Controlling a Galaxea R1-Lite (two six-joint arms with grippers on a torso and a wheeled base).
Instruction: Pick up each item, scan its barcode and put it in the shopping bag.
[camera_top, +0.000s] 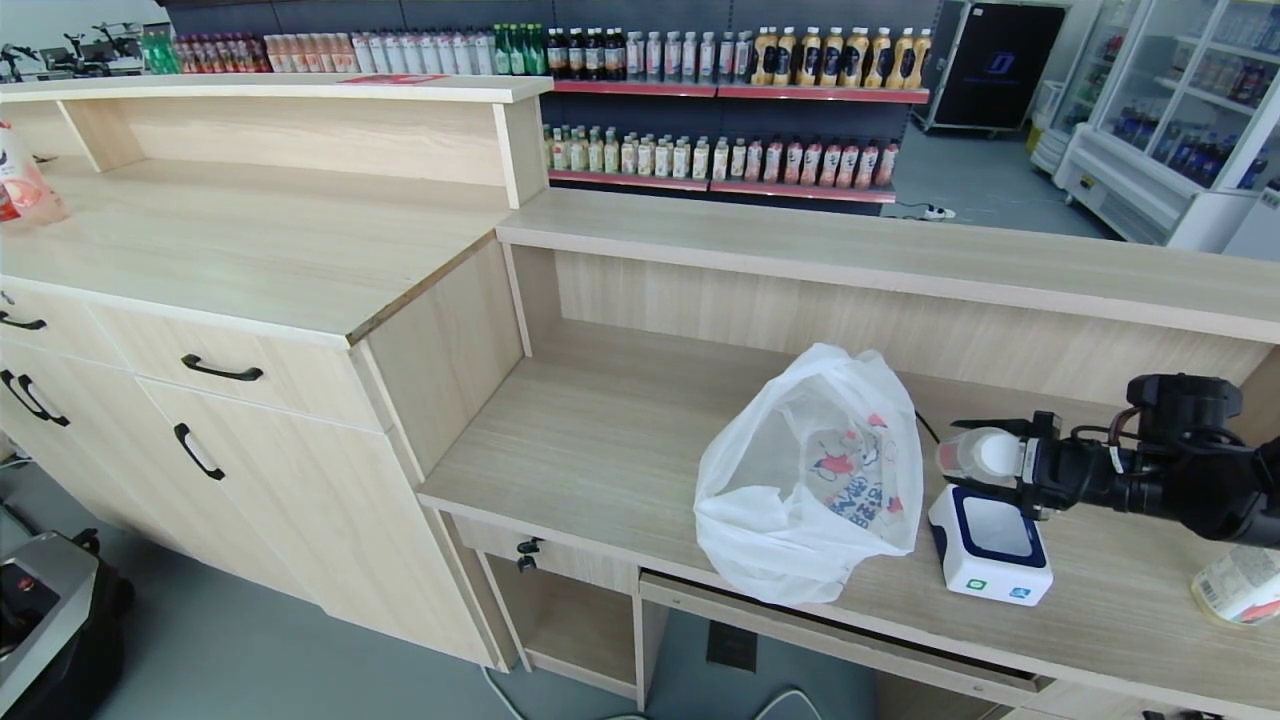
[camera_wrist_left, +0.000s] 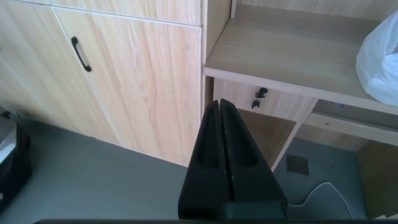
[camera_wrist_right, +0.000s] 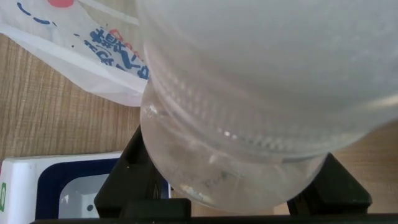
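Note:
My right gripper (camera_top: 985, 455) is shut on a pale plastic bottle (camera_top: 975, 455), holding it at a tilt just above the white barcode scanner (camera_top: 990, 545) on the lower counter. In the right wrist view the bottle (camera_wrist_right: 249, 112) sits close to the lens, with the scanner (camera_wrist_right: 56, 190) beneath it. The white shopping bag (camera_top: 810, 475) stands open just left of the scanner, its printed side (camera_wrist_right: 93, 56) near the bottle. My left gripper (camera_wrist_left: 219, 134) is shut with nothing in it, hanging low in front of the cabinet.
Another bottle (camera_top: 1240, 585) stands at the counter's right edge. A pink pouch (camera_top: 25, 180) stands on the upper counter at far left. Cabinet doors with black handles (camera_top: 198, 452) are to the left. A raised counter ledge (camera_top: 900, 250) runs behind the bag.

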